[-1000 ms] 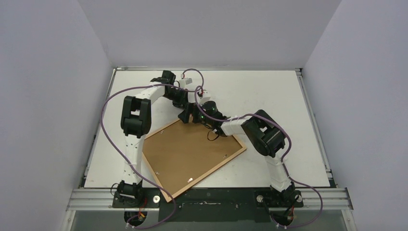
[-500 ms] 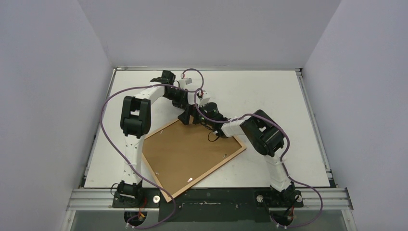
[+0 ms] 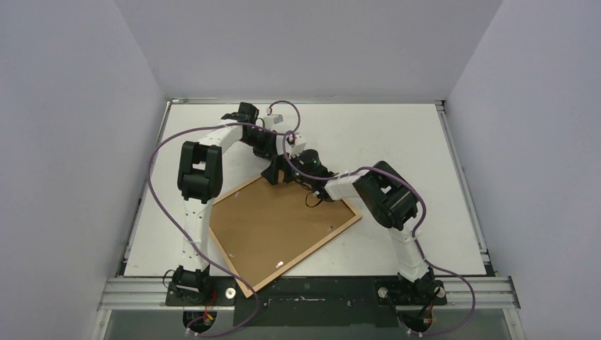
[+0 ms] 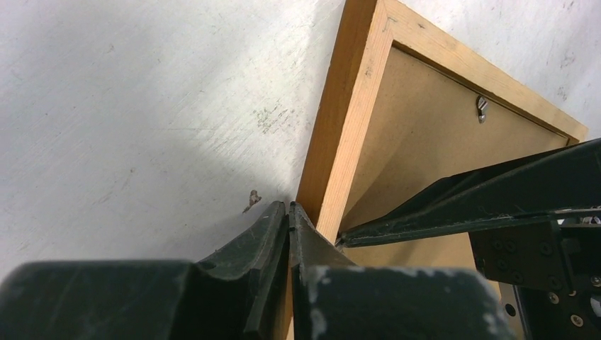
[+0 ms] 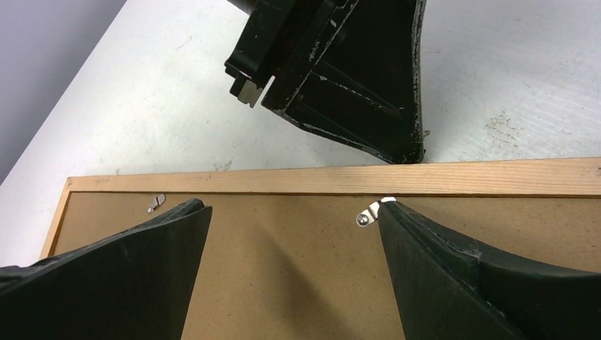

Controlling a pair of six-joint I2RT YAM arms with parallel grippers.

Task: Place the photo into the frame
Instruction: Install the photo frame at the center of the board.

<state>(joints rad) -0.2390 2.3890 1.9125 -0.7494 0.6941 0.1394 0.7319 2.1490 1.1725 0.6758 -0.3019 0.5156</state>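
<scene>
thin rectangular wooden frame (image 5: 283, 180) lies back-up on the white surface (image 3: 397, 134), with a plain brown fibreboard backing sheet (image 3: 276, 227) seated inside it. left claw (image 4: 288, 207), pressed together, tips at the frame's outer rim. right claw (image 5: 294, 205), spread, over the backing sheet beside a small metal turn clip (image 5: 367, 214).

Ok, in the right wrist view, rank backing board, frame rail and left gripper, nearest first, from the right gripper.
1. backing board, between the jaws.
2. frame rail, just beyond.
3. left gripper, past the rail, top centre.

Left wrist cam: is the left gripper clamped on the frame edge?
No: the left gripper is shut on nothing, its tips just outside the frame at its outer edge.
</scene>
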